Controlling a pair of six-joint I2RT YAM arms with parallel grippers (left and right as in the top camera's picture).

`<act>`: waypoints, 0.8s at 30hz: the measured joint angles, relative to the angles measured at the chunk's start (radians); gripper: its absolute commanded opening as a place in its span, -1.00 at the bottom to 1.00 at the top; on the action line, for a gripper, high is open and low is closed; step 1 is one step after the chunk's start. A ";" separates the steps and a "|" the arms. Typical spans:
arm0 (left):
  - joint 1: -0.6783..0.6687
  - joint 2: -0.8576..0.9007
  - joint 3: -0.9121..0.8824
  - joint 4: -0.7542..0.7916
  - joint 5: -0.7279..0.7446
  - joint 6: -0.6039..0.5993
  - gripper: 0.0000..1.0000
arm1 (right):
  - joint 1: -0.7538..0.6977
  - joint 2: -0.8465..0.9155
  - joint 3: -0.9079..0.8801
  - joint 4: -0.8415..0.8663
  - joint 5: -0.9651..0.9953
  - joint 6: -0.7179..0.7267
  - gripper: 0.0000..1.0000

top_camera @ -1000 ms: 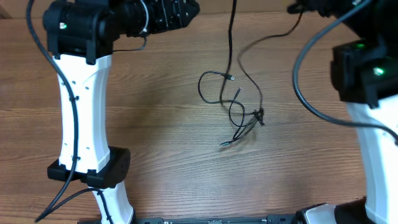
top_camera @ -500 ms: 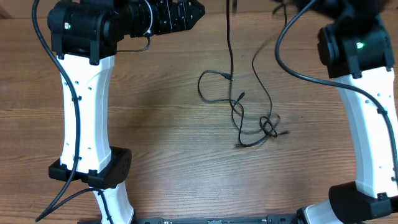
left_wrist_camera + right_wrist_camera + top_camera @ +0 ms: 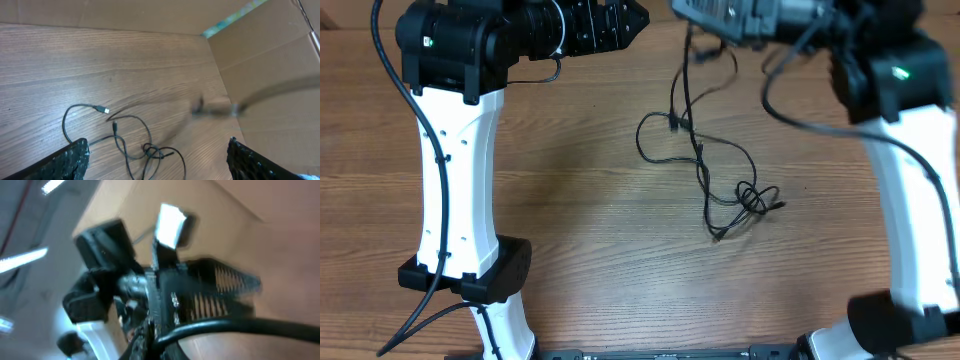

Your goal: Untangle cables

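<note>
On the wooden table (image 3: 570, 210), mid-surface, the cables (image 3: 705, 165) sprawl in a loose tangle, with one strand climbing toward twelve o'clock.

The right gripper (image 3: 720, 15) hangs blurred at twelve o'clock of the tangle. Its fingers are together, apparently pinched on the upper end of that strand (the blur hides the exact contact). The tangle's long axis runs from there down to about five o'clock, where the tight knot (image 3: 752, 197) sits; a wide loop (image 3: 646, 140) bulges out at nine o'clock. The left gripper (image 3: 630, 20) waits at about ten o'clock of the cables, fingers (image 3: 70, 159) spread wide and holding nothing. It is the free arm, so I judge the knot is its target, lying toward four o'clock of it. No bin or tray shows; only a cardboard wall (image 3: 265, 65) stands beyond.
</note>
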 measured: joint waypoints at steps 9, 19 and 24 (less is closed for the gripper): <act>0.000 0.000 0.000 -0.001 0.000 0.000 0.77 | 0.029 -0.044 0.021 0.470 -0.314 0.045 -0.93; 0.000 0.000 0.000 0.048 0.000 -0.096 0.67 | 0.028 -0.014 0.020 0.110 -0.186 0.045 -0.93; -0.001 0.000 0.000 0.078 0.000 -0.152 0.68 | 0.028 -0.009 0.019 0.081 -0.113 0.044 -0.93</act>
